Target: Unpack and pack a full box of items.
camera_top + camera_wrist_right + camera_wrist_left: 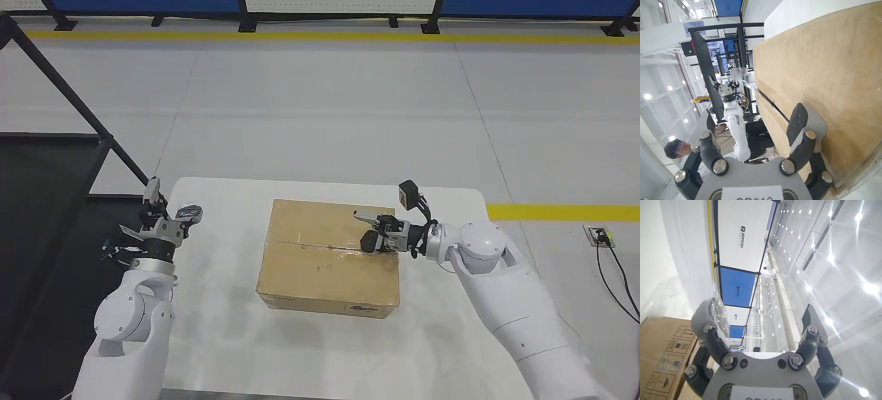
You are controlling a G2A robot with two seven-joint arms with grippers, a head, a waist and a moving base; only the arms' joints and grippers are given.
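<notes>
A closed brown cardboard box point(330, 258) stands in the middle of the white table point(220, 330), its top flaps meeting at a seam point(772, 104). My right gripper point(367, 229) hovers open over the box's right end by the seam. One ribbed finger pad point(797, 123) lies against the box top point(819, 75), and the right gripper point(753, 113) holds nothing. My left gripper point(166, 204) is raised beside the table's left edge, away from the box, and open point(755, 315). A scrap of clear tape point(720, 313) clings to one of its fingers. A printed side of the box point(668, 347) is close by.
A black frame point(60, 90) and dark panel stand beyond the table's left side. White tabletop lies bare in front of and to the left of the box. A yellow floor line point(560, 212) runs to the right, with a cable on the floor point(610, 270).
</notes>
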